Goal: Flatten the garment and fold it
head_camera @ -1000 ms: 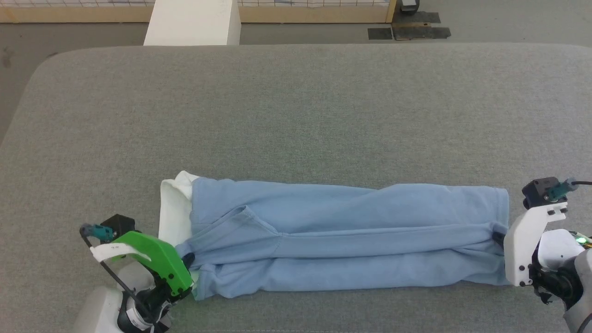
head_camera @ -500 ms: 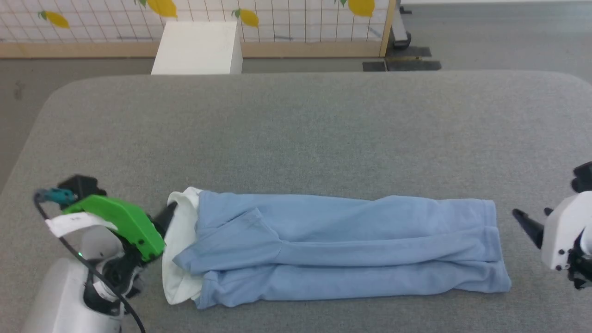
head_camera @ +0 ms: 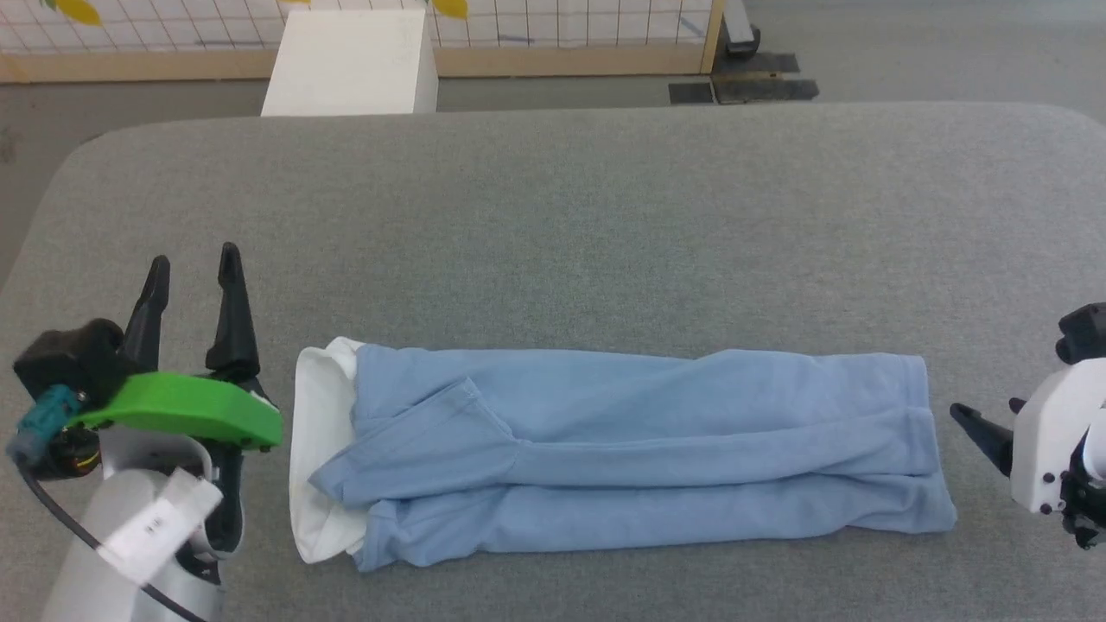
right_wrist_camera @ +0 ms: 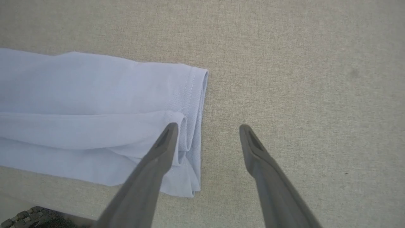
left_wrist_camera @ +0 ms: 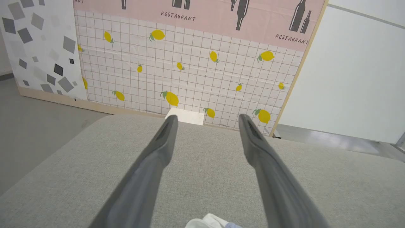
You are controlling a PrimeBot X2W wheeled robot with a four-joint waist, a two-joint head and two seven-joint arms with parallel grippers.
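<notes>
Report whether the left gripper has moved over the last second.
Yes. The left gripper has come off the garment and drawn away to the left of its white collar; its fingers now stand open.

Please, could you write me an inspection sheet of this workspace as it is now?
Surface: grey fabric-covered table, smooth.
Job's things: light blue knit short-sleeved shirt with white collar, folded into a long narrow strip, lying flat.
Clutter: nothing seen.
Hands: left hand open beside the collar; right hand open beside the hem; both hold nothing.
Cables: black cable along the left arm, off the shirt.
Surroundings: white box, lemon-patterned tiled wall, grey floor beyond the table.
</notes>
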